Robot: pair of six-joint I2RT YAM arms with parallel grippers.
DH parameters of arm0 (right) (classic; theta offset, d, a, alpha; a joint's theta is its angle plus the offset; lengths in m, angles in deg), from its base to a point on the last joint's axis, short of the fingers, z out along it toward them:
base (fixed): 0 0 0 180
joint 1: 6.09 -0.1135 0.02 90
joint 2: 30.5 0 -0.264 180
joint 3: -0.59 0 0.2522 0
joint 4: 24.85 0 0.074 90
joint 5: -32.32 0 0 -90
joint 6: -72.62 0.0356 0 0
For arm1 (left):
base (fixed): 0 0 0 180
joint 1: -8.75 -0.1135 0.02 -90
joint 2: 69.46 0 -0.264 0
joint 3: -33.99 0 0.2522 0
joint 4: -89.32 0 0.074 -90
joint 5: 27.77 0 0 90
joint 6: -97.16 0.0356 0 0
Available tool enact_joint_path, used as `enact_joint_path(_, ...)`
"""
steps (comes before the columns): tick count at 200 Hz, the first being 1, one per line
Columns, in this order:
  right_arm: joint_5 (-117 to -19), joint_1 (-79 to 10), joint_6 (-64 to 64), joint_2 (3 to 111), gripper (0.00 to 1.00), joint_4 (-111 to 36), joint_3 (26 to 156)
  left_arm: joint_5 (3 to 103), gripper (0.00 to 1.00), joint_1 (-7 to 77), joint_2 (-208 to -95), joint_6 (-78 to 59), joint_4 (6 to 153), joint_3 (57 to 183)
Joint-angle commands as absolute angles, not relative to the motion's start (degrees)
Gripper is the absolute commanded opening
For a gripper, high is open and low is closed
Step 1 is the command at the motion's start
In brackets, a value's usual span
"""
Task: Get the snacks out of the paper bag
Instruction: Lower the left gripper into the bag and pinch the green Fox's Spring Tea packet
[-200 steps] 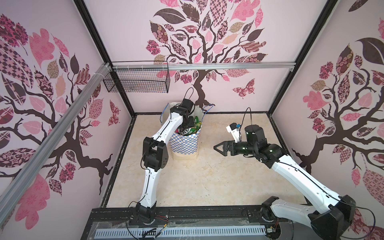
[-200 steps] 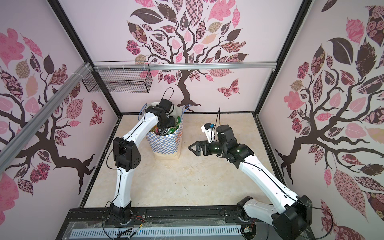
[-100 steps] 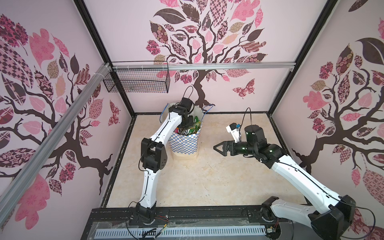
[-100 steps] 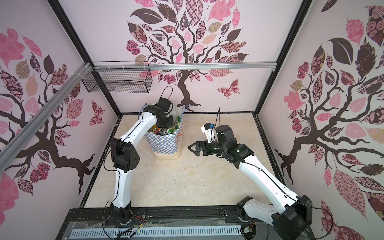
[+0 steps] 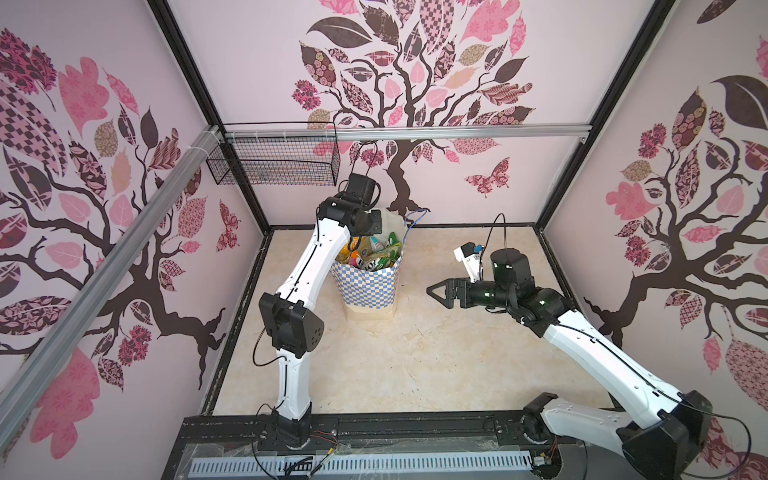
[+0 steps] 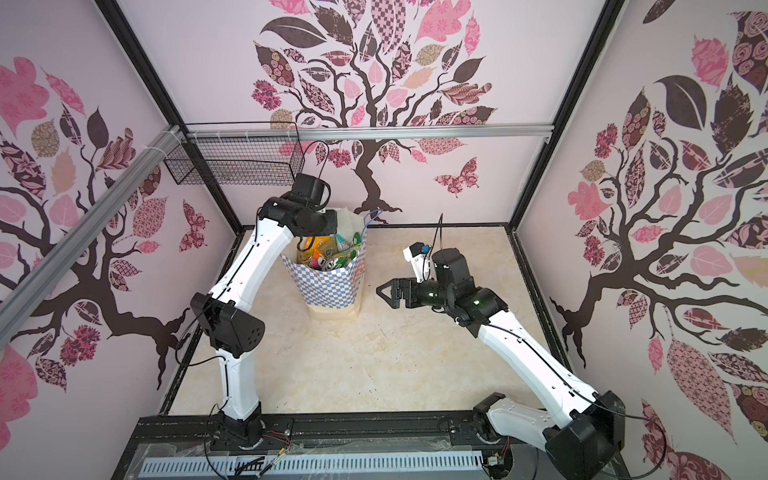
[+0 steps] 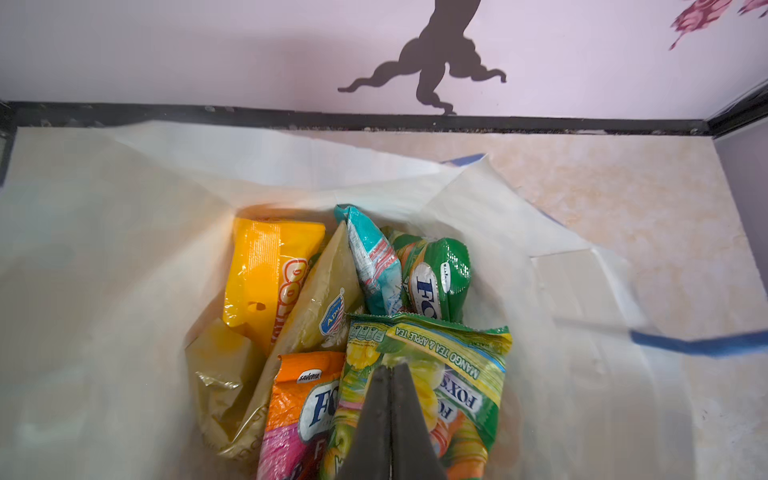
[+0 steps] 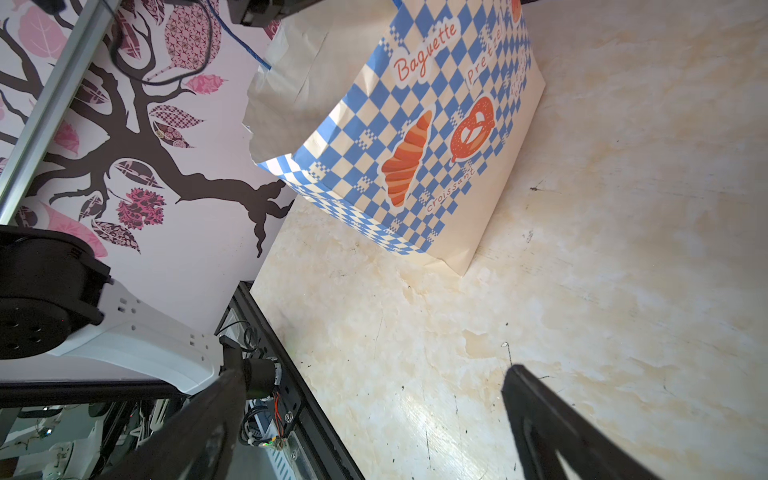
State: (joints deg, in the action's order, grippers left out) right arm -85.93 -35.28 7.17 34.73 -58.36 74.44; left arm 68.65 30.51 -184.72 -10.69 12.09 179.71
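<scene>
Only by left wrist, about seven snacks [image 7: 270, 270] in one paper bag [image 7: 124, 249], left hand [image 7: 390, 368] closed at green-yellow packet [image 7: 457, 370], right hand [image 8: 374, 374] open, empty.

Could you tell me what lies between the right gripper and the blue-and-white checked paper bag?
Only bare cream tabletop separates the right gripper from the paper bag, in both top views.

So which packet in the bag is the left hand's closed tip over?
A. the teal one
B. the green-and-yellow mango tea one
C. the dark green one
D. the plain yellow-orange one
B: in the left wrist view, the tip of the shut left hand lies over the green-and-yellow mango tea packet.
</scene>
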Motion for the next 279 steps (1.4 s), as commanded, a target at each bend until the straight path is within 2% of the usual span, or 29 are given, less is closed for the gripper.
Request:
enact_joint_path(1, -85.17, -35.61, 8.0, 33.05, 1.0, -56.88, 76.71, 69.27, 0.0, 30.46, -181.19, -9.63, 12.79, 182.01)
enact_joint_path(22, -85.35, -35.61, 8.41, 33.05, 1.0, -56.63, 76.41, 67.15, 0.0, 30.46, -180.11, -9.59, 13.53, 179.58)
enact_joint_path(39, -85.38, -35.59, 8.76, 32.79, 1.0, -56.16, 76.06, 64.68, 0.45, 30.83, -180.93, -8.92, 12.61, 177.09)
enact_joint_path(47, -85.46, -35.61, 8.98, 32.73, 1.0, -55.84, 75.72, 65.61, 0.59, 31.26, -181.51, -8.22, 12.23, 175.73)
enact_joint_path(55, -85.62, -35.56, 9.12, 32.61, 1.0, -55.44, 75.4, 67.79, 0.67, 31.87, -182.13, -7.39, 12.09, 174.25)
enact_joint_path(84, -85.79, -35.56, 9.08, 32.86, 1.0, -55.79, 75.1, 70.91, 0.77, 32.39, -184.63, -5.9, 12.1, 169.27)
enact_joint_path(109, -85.81, -35.62, 9.12, 32.87, 1.0, -55.66, 74.64, 70.38, 0.8, 32.4, -188.6, -5.41, 11.54, 167.99)
enact_joint_path(139, -85.55, -35.61, 8.9, 32.78, 1.0, -55.94, 74.27, 68.39, 0.78, 32.39, -192.27, -5.59, 12.5, 166.01)
enact_joint_path(190, -85.21, -35.57, 8.3, 32.69, 1.0, -56.66, 74.55, 68.35, 0.63, 31.97, -197.01, -7.03, 13.61, 164.26)
enact_joint_path(201, -85.19, -35.6, 8.2, 32.69, 1.0, -56.71, 74.57, 67.84, 0.55, 31.85, -197.13, -7.16, 14.19, 163.73)
enact_joint_path(227, -85.1, -35.61, 8.19, 32.54, 1.0, -56.81, 74.69, 66.89, 0.23, 31.52, -196.37, -7.43, 14.8, 163.04)
enact_joint_path(252, -84.82, -35.6, 8.28, 32.43, 1.0, -56.72, 74.87, 65.32, 0.0, 31.18, -194.14, -7.07, 16.16, 161.55)
enact_joint_path(279, -84.85, -35.58, 8.51, 32.34, 1.0, -56.54, 75.04, 65.31, 0.0, 31.02, -190.78, -5.68, 18.97, 159.37)
